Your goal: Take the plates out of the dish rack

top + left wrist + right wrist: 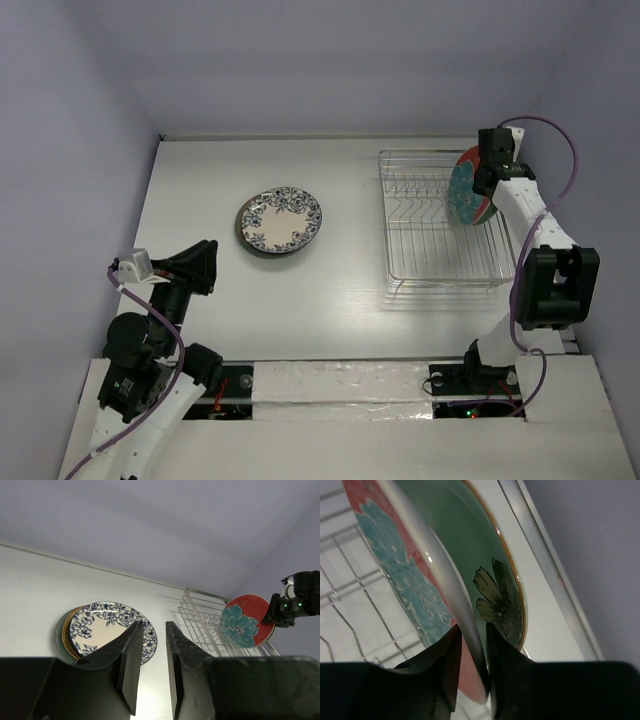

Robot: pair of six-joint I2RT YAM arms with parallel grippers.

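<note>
1. A red plate (462, 195) with a large teal flower is seen standing on edge at the far right corner of the dish rack (440, 250), tilted slightly.
2. Its rim is pinched between the 2 fingers of the right gripper (472, 672), 1 finger on the flowered face and 1 on the back.
3. A pale green plate (465, 535) with a dark flower and a thin orange rim line is shown just behind the red plate, on the side toward the right edge of the table (200, 180). Whether the 2 plates touch cannot be told.
4. The rest of the silver wire rack is seen as bare dividers and grid. The rack is placed along the right edge of the table, reaching toward the far right corner.
5. A floral plate (280, 220), white with blue flowers, is laid flat on the table left of the middle, well apart from the rack.
6. Beneath it, 2 lower plates (62, 637) are shown only as a teal edge and a brown edge.
7. The left gripper (150, 665) is held above the near left corner of the table, pointed toward the stack. A narrow gap is kept between its fingers, and nothing is held in it.
</note>
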